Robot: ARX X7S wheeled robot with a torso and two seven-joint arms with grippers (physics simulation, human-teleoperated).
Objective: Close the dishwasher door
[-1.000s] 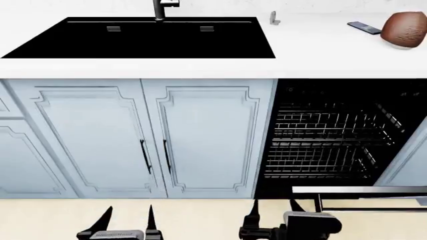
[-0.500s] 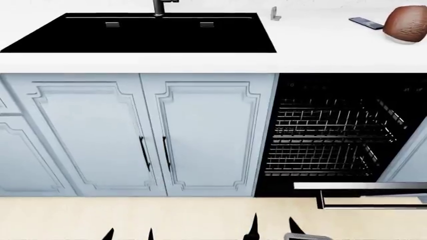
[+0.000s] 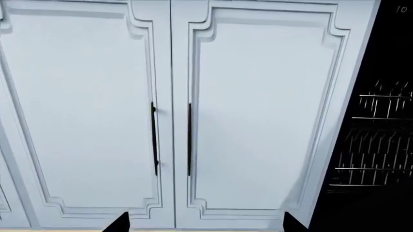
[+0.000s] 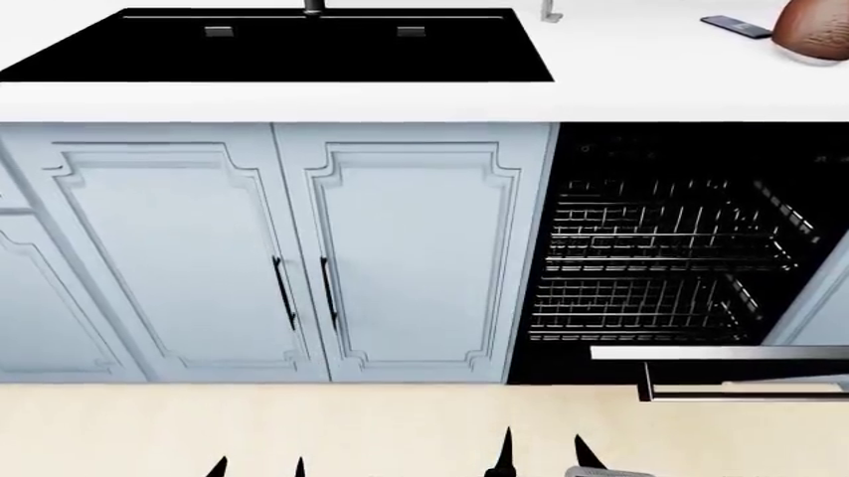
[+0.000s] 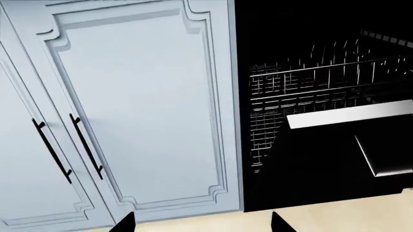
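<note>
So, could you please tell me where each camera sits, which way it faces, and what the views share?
Head view: on the robot's head, looking forward and down at the sink, cabinet doors and wire racks; fingertips of both pincers show at the bottom edge.
Left wrist view: on the left arm, facing the cabinet doors; two fingertips show.
Right wrist view: on the right arm, facing the dishwasher door; two fingertips show.
Shared: all three views see the cabinet doors and racks.

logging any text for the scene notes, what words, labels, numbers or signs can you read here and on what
"10": faint pale marks at the top corner of the black dishwasher opening in the left wrist view; reading uncertain.
Brown rounded object on the white countertop: surface marks, too blurred to read.
Flat dark device beside it: no legible text.
Open black dishwasher door with steel bar handle: none.
</note>
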